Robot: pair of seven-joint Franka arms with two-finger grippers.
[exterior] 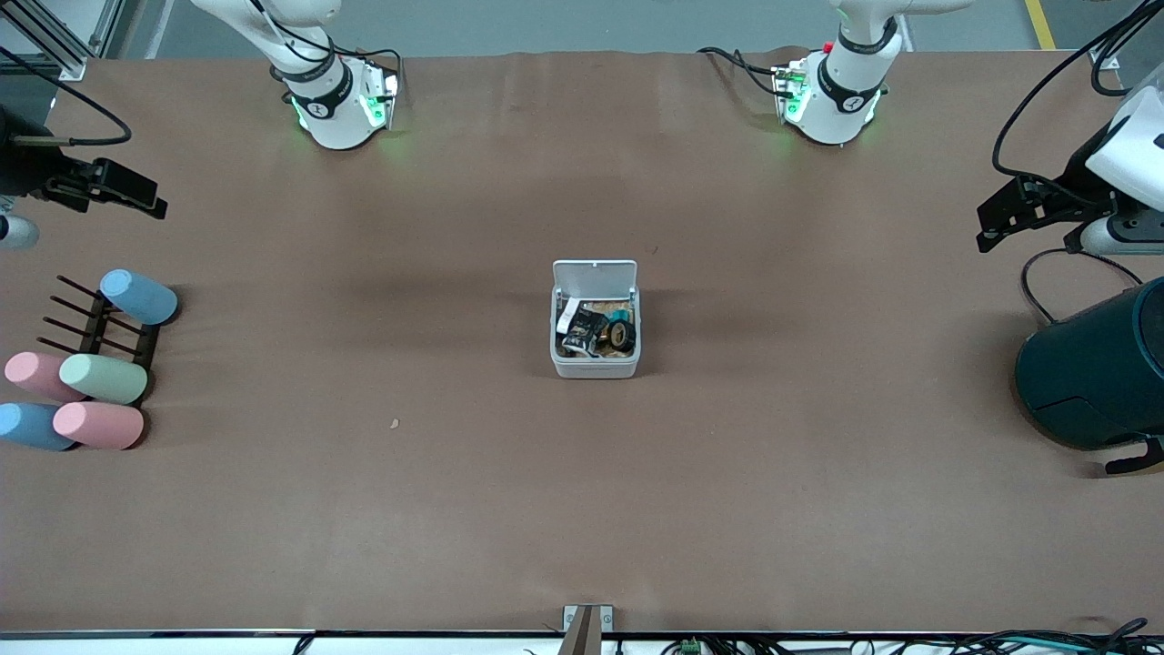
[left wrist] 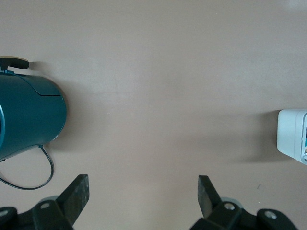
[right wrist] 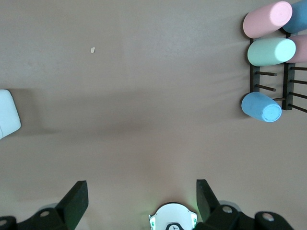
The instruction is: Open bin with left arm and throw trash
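the bin (exterior: 596, 364) sits in the middle of the table (exterior: 582, 509), and its lid (exterior: 595, 274) stands up and open. inside it lie the crumpled black-and-white wrapper (exterior: 580, 329) and the small black tape roll (exterior: 623, 335), touching each other. the beige band is too hard to pick out in there.

the left gripper (left wrist: 144, 191) is up in the air over the left arm's end of the table, just by the big dark teal cylinder (exterior: 1096, 368). its fingers (left wrist: 76, 194) are spread wide apart and hold nothing. the right gripper (right wrist: 139, 194) is up over the right arm's end of the table, near the dark rack (exterior: 105, 327) with pastel cups (exterior: 102, 377). its fingers (right wrist: 76, 196) are spread wide apart too, with nothing between them.

a tiny tan crumb (exterior: 395, 423) lies on the table, nearer the front camera than the bin and toward the right arm's end.
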